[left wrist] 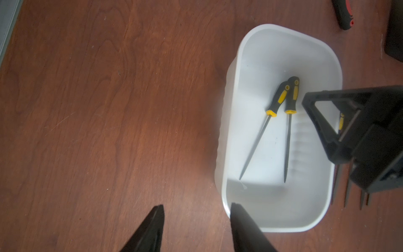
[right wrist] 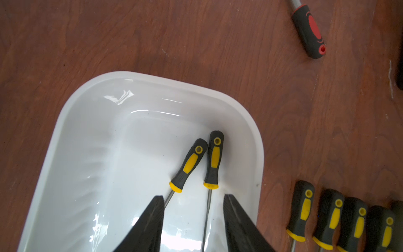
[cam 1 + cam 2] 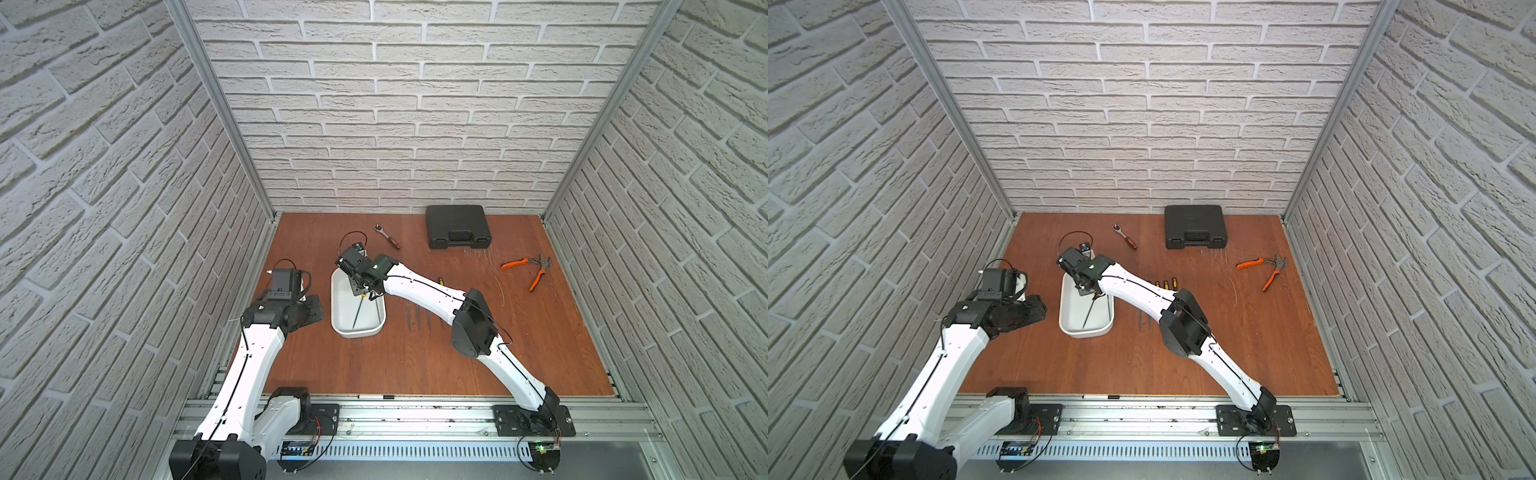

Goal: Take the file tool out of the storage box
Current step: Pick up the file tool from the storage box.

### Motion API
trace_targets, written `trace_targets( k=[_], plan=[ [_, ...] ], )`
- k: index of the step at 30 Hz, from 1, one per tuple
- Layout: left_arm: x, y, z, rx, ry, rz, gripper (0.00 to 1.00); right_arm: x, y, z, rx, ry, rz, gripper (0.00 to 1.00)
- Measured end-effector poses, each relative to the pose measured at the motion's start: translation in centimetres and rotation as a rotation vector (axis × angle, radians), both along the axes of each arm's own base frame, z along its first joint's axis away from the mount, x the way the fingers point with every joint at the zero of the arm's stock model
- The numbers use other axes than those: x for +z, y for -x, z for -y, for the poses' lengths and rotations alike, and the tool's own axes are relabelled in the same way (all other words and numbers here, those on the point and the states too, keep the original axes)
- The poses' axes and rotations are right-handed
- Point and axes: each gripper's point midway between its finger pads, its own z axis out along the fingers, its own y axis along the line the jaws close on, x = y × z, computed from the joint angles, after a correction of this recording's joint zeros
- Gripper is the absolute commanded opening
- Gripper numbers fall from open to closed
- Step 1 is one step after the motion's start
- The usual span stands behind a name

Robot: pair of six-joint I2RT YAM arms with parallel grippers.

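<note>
My right claw [image 2: 194,198] hangs spread over the white box [image 2: 152,76] at the lower centre of its wrist view, pinching nothing. The two files [image 2: 214,159] lie on the box floor, handle ends touching, shafts running down between the fingers. In both top views my arm covers those handles, so I see only thin dark shafts there. The left claw [image 1: 197,206], also spread and empty, sits at the bottom edge of its wrist view, beside the box. A row of files [image 2: 333,218] on the surface at lower right is cut off by the frame. The black case [image 3: 457,226] and orange pliers [image 3: 528,270] show whole only from above.
</note>
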Motion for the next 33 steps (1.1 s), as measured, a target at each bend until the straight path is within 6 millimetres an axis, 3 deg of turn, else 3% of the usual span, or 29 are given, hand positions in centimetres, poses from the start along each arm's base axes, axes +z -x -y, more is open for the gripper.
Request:
trace_targets(
  k=[15, 23, 33],
  plan=[
    [0.1, 0.0, 0.0, 0.000, 0.000, 0.003, 0.55, -3.0, 0.9, -0.7, -0.039, -0.038, -0.081, 0.50],
    [0.1, 0.0, -0.1, 0.003, -0.004, 0.002, 0.55, -6.6, 1.0, -0.8, -0.039, -0.017, -0.128, 0.49],
    [0.1, 0.2, -0.3, 0.016, -0.012, 0.000, 0.55, -6.8, 0.4, -0.9, -0.034, -0.044, -0.139, 0.48]
  ],
)
